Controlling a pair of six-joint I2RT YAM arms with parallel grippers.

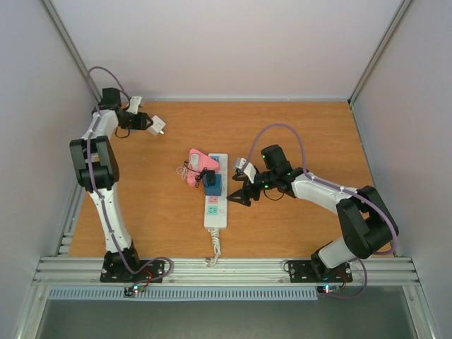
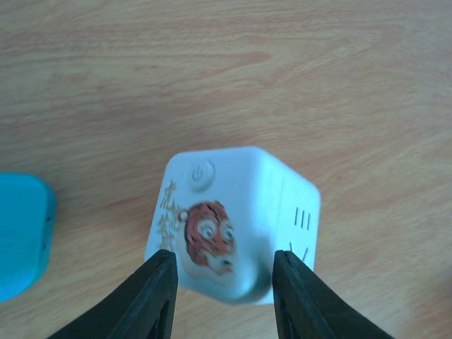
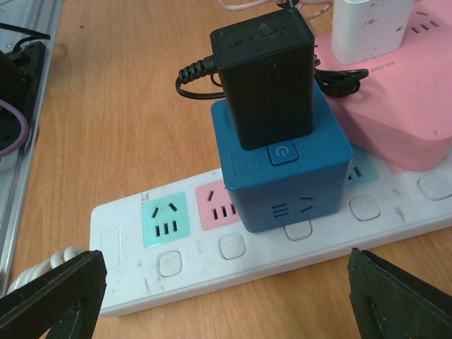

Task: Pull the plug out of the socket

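White plastic sits just beyond the left gripper's (image 2: 224,296) fingertips: a tiger-print cube (image 2: 233,219), with the jaws drawn narrow and not pressing its two sides. That arm reaches to the far left of the wooden table (image 1: 304,134), elbow folded high and wrist pointing right. The tiger-print cube lies well apart from the socket (image 1: 215,212), which I judge puts it out of the way.

Mid-table the socket lies lengthways, cord toward the arm bases. A pink block (image 3: 395,120) carrying a white charger (image 3: 371,28) rests over its far end; whether it is plugged in I cannot tell. Beside it a blue cube (image 3: 282,183) is seated in an outlet with a black adapter (image 3: 265,78) on top, so a plug is not yet off.

Just right of the socket, the right gripper (image 1: 240,192) hangs low, jaws spread wide and empty. Its forearm stretches leftward, probably lined up to straddle the blue cube.
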